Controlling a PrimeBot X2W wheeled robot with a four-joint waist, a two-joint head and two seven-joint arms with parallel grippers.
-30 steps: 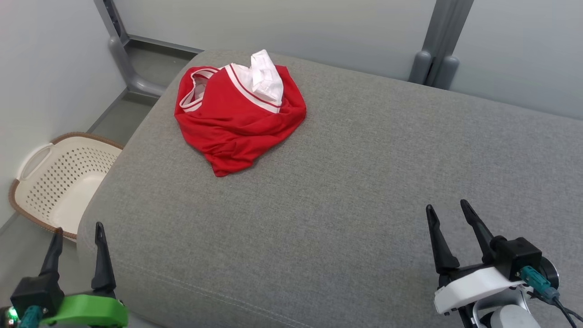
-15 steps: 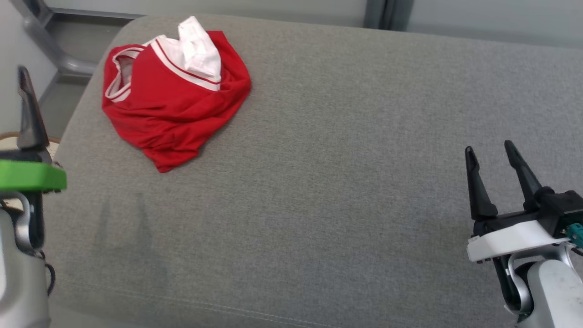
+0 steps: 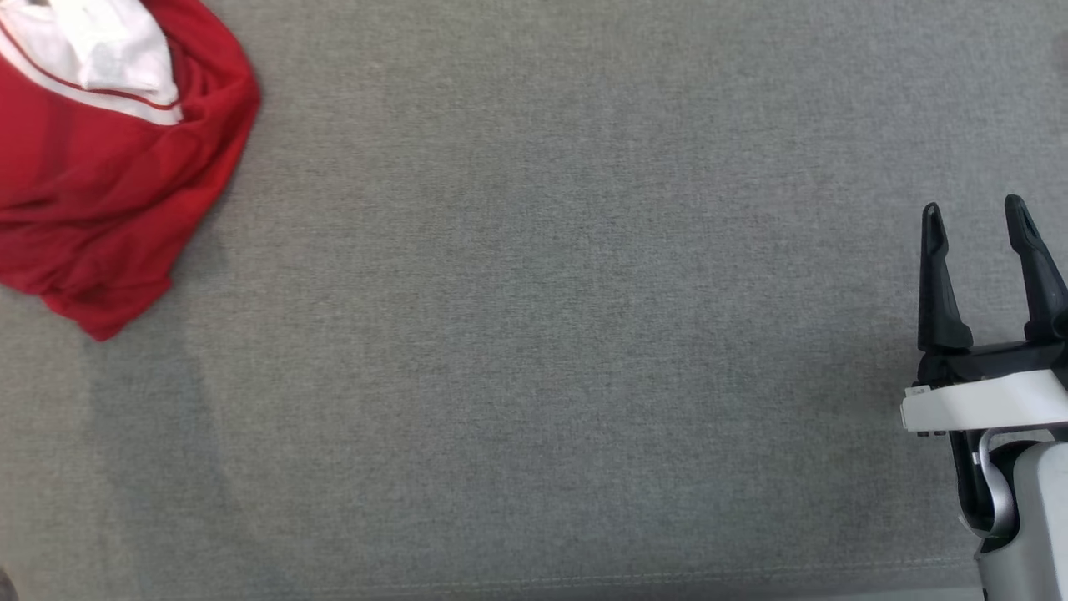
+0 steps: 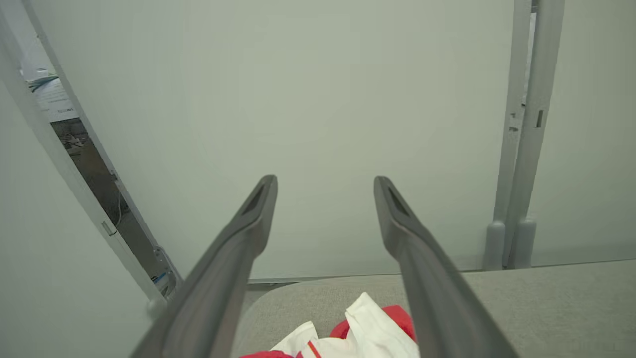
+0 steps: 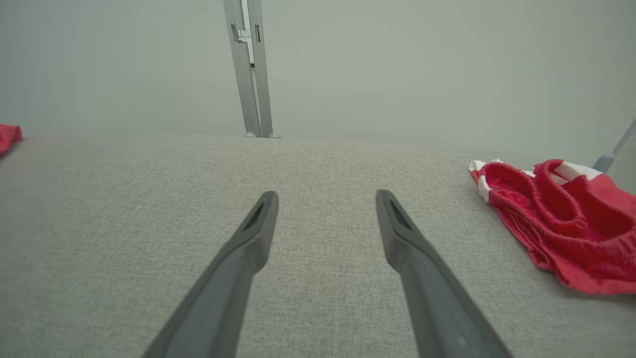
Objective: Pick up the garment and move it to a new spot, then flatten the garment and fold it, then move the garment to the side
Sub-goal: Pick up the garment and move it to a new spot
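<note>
Crumpled red garment [image 3: 108,184] on woven grey cushion [image 3: 542,334]

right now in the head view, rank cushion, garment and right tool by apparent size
1. cushion
2. garment, though cropped at the frame edge
3. right tool, despite being nearer the camera

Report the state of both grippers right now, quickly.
Left gripper: open, holding nothing, clear of the crumpled red and white fabric garment.
Right gripper: open, holding nothing, over the grey fabric cushion.
</note>
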